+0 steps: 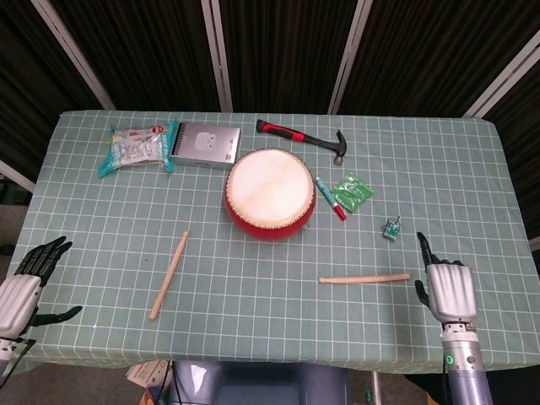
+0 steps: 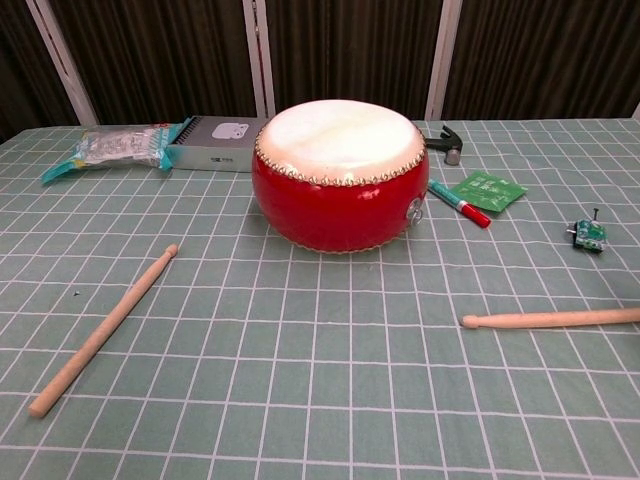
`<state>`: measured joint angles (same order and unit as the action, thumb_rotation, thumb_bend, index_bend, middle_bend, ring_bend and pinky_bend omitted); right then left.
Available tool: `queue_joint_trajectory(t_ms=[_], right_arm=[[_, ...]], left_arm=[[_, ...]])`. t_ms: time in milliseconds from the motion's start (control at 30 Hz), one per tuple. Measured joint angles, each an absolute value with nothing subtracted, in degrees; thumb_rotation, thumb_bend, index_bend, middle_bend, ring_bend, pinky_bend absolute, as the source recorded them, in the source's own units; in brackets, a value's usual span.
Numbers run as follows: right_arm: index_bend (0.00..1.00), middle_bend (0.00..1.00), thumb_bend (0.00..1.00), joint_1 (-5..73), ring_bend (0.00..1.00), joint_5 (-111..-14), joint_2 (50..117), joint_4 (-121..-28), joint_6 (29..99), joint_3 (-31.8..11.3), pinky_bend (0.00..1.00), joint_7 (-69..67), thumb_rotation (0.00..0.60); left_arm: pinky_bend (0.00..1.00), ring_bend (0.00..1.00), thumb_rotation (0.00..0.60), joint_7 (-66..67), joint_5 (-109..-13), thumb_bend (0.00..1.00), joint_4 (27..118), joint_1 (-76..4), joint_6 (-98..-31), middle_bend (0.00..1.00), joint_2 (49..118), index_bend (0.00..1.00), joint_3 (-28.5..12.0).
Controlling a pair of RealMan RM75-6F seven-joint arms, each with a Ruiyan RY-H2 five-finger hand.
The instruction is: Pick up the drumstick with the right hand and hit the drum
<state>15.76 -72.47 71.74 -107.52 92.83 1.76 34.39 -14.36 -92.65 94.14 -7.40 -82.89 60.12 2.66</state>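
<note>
A red drum [image 1: 269, 193] [image 2: 338, 178] with a pale skin stands at the table's middle. One wooden drumstick [image 1: 364, 278] [image 2: 551, 319] lies flat on the cloth at the front right. My right hand [image 1: 445, 285] is just to the right of its end, apart from it, fingers spread and holding nothing. A second drumstick [image 1: 170, 274] [image 2: 103, 329] lies at the front left. My left hand [image 1: 25, 282] hovers open off the table's front left corner. The chest view shows neither hand.
Behind the drum lie a hammer [image 1: 305, 138], a grey box [image 1: 207, 144] and a plastic packet [image 1: 137, 147]. Right of the drum are a red-and-green marker [image 1: 330, 198], a green sachet [image 1: 352, 190] and a small green part [image 1: 391, 229].
</note>
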Motion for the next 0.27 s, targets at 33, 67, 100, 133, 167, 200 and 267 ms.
queue_joint_trajectory(t_ms=[33, 67, 100, 133, 167, 200, 267], right_arm=[[0.00, 0.10, 0.35, 14.86, 0.17, -74.08, 71.12, -106.98, 94.32, 2.13, 0.25, 32.66, 0.600], [0.00, 0.06, 0.34, 13.62, 0.12, -75.82, 70.31, -106.13, 96.13, 2.62, 0.21, 30.21, 0.600], [0.00, 0.03, 0.34, 12.68, 0.09, -76.90, 69.77, -105.38, 97.18, 2.97, 0.18, 28.29, 0.600], [0.00, 0.01, 0.33, 11.74, 0.07, -77.85, 69.28, -104.49, 98.03, 3.30, 0.15, 26.31, 0.600], [0.00, 0.00, 0.33, 10.50, 0.05, -78.93, 68.73, -103.12, 99.01, 3.68, 0.13, 23.66, 0.600], [0.00, 0.00, 0.33, 9.62, 0.05, -79.63, 68.40, -101.95, 99.64, 3.95, 0.12, 21.67, 0.600], [0.00, 0.00, 0.33, 8.01, 0.05, -80.92, 67.85, -99.39, 100.63, 4.41, 0.10, 17.88, 0.600]], left_arm=[[0.01, 0.00, 0.600, -14.11, -92.88, 0.00, 93.76, -7.33, -83.19, 0.00, 60.31, 0.00, 2.62], [0.01, 0.00, 0.600, -13.84, -93.10, 0.00, 93.36, -7.26, -83.53, 0.00, 60.53, 0.00, 2.56], [0.01, 0.00, 0.600, -13.54, -93.34, 0.00, 92.82, -7.17, -84.03, 0.00, 60.89, 0.00, 2.45], [0.01, 0.00, 0.600, -13.28, -93.45, 0.00, 92.42, -7.11, -84.43, 0.00, 61.21, 0.00, 2.31], [0.01, 0.00, 0.600, -12.97, -93.54, 0.00, 92.08, -7.06, -84.80, 0.00, 61.57, 0.00, 2.15], [0.01, 0.00, 0.600, -12.53, -93.59, 0.00, 91.74, -7.00, -85.23, 0.00, 62.03, 0.00, 1.91], [0.01, 0.00, 0.600, -11.81, -93.67, 0.00, 91.18, -6.96, -85.71, 0.00, 62.76, 0.00, 1.54]])
